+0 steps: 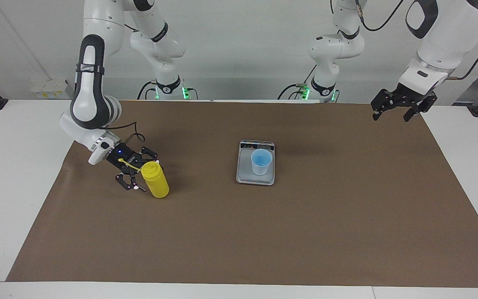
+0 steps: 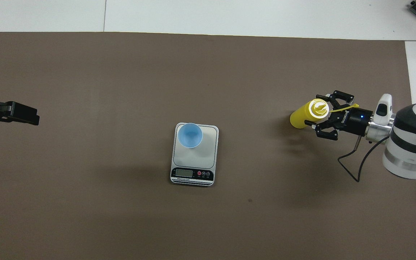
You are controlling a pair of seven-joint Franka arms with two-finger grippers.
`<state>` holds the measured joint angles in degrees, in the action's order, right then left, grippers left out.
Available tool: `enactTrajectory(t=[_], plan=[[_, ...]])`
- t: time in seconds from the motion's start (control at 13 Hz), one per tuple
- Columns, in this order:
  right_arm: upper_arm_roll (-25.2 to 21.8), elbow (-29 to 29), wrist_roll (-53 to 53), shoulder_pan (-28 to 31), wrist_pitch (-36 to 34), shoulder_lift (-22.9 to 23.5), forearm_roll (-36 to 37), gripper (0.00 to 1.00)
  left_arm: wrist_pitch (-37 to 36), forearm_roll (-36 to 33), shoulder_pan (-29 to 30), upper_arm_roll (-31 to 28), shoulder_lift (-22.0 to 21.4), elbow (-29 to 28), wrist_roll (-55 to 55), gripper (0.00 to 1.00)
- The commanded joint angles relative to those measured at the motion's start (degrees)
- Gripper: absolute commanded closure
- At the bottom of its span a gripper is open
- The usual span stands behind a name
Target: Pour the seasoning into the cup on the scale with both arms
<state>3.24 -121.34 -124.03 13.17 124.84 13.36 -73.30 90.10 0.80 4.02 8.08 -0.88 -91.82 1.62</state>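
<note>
The yellow seasoning bottle point(image 1: 156, 182) stands upright on the brown mat toward the right arm's end of the table; it also shows in the overhead view point(image 2: 300, 117). My right gripper point(image 1: 141, 170) is low and open, its fingers on either side of the bottle's upper part point(image 2: 321, 115); whether they touch it I cannot tell. The bottle's yellow cap strap lies over the gripper. The light-blue cup point(image 1: 261, 162) stands on the silver-grey scale point(image 1: 245, 170) at mid table, on the part of the plate away from the display point(image 2: 190, 134). My left gripper point(image 1: 391, 116) waits open, raised over the mat at its own end point(image 2: 27, 115).
A brown mat point(image 1: 347, 207) covers most of the white table. The scale point(image 2: 208, 151) has its display strip toward the robots. A black cable hangs from the right wrist onto the mat point(image 2: 352, 162).
</note>
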Motion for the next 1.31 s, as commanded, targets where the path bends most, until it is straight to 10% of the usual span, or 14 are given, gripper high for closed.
enactTrajectory(t=[0.0,0.77,1.23], plan=[[0.36,-0.39,-0.6,2.65,-1.61,-2.37,7.87,0.0,0.17,0.52,0.55,0.1,-1.23,-1.26,0.75,0.0],[0.01,3.92,11.42,6.08,-3.1,-9.4,36.36,0.0,0.17,0.52,0.55,0.1,-1.23,-1.26,0.84,0.0],[0.63,4.8,36.53,3.8,-4.85,-15.55,47.43,0.0,0.17,0.52,0.55,0.1,-1.23,-1.26,0.84,0.0]])
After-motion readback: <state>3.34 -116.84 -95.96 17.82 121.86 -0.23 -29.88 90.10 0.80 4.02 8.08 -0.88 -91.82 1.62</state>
